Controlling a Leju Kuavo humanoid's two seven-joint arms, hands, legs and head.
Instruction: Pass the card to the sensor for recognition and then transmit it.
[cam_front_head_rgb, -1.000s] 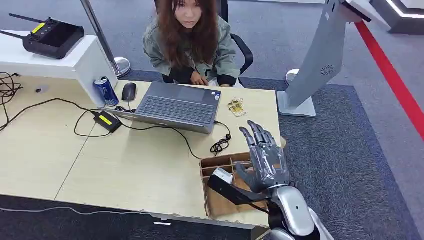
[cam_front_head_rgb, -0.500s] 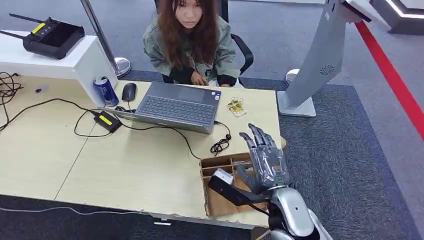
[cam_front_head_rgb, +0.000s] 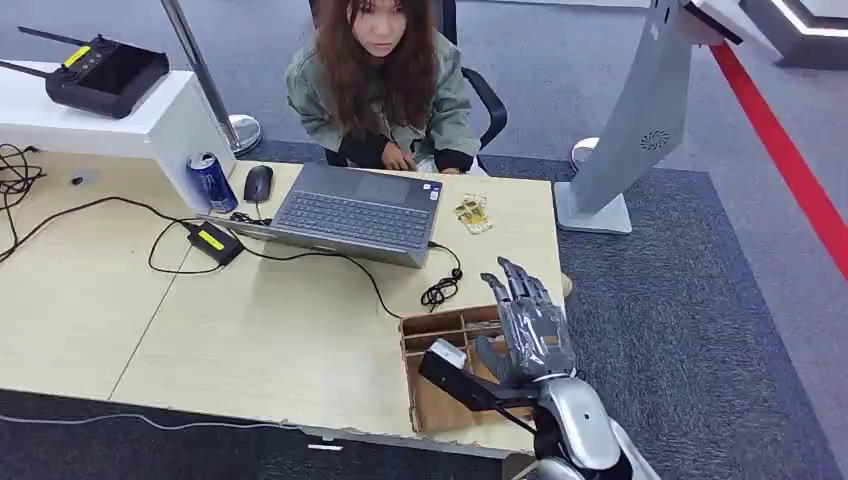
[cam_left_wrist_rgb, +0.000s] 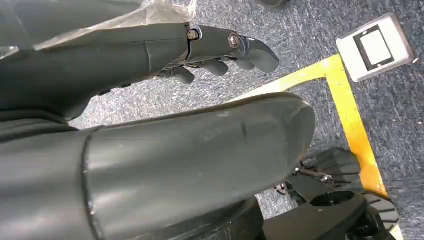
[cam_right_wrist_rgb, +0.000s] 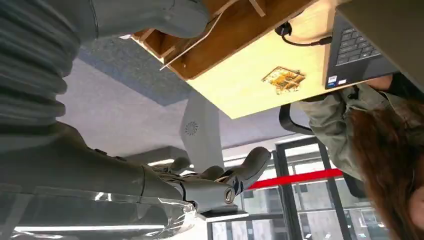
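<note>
Your robot's right hand (cam_front_head_rgb: 533, 330) hovers, fingers (cam_front_head_rgb: 515, 278) spread and empty, over the wooden divided tray (cam_front_head_rgb: 440, 330) at the tabletop's (cam_front_head_rgb: 250, 340) right edge (open carpet beyond). The card can't be made out. Left hand (cam_left_wrist_rgb: 220, 50) hangs over carpet, fingers loosely apart, empty.

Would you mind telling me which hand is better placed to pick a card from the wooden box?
The right hand: it hovers open above the wooden box, while the left hand hangs over carpet.

Desk's got a grey laptop (cam_front_head_rgb: 352, 212) open in front of a seated person (cam_front_head_rgb: 380, 85), a black mouse (cam_front_head_rgb: 258, 183) beside a blue can (cam_front_head_rgb: 212, 181), controller (cam_front_head_rgb: 98, 73) up on the white shelf
</note>
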